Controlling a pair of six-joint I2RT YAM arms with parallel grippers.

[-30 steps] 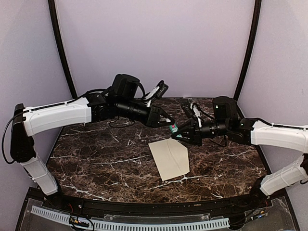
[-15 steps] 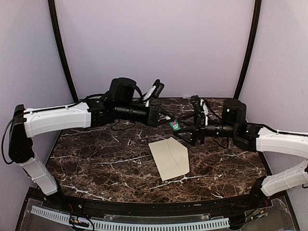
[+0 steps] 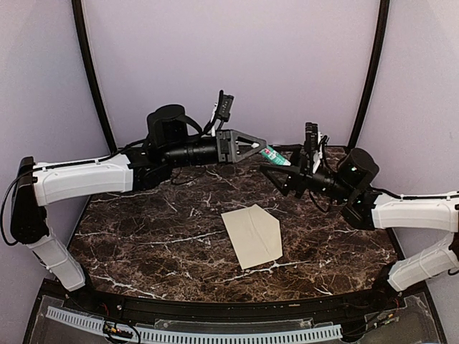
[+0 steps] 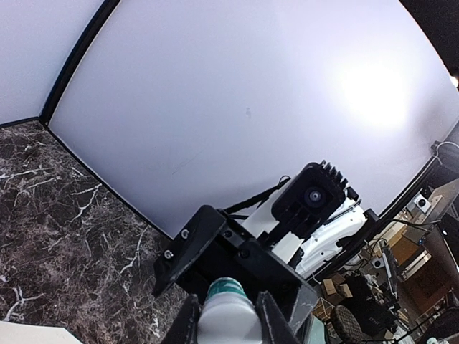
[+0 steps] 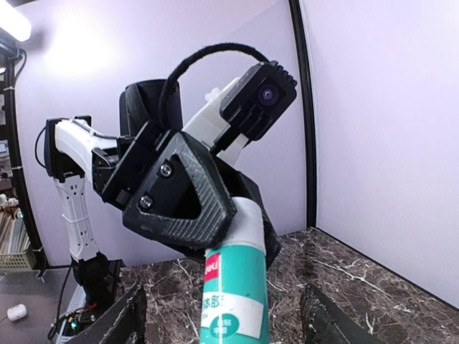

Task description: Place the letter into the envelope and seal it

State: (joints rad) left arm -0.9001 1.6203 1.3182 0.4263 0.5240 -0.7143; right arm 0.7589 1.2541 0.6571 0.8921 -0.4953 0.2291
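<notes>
The left gripper (image 3: pixel 259 147) has risen and swung outward, carrying the glue stick (image 3: pixel 275 155) up with it. The right gripper (image 3: pixel 281 169) has spread its jaws wide either side of it, apparently letting go.

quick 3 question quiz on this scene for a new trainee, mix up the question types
1. True or false: the left claw is closed on the glue stick and holds it up off the table.
2. Multiple choice: the envelope is
A) lying flat on the table
B) held up in the air
C) hanging off the table's near edge
3. Fill in the blank: the fingers of the right claw stand ____, one on each side of the glue stick, with a gap showing on both sides.

Key: 1 true; 2 A; 3 open
</notes>
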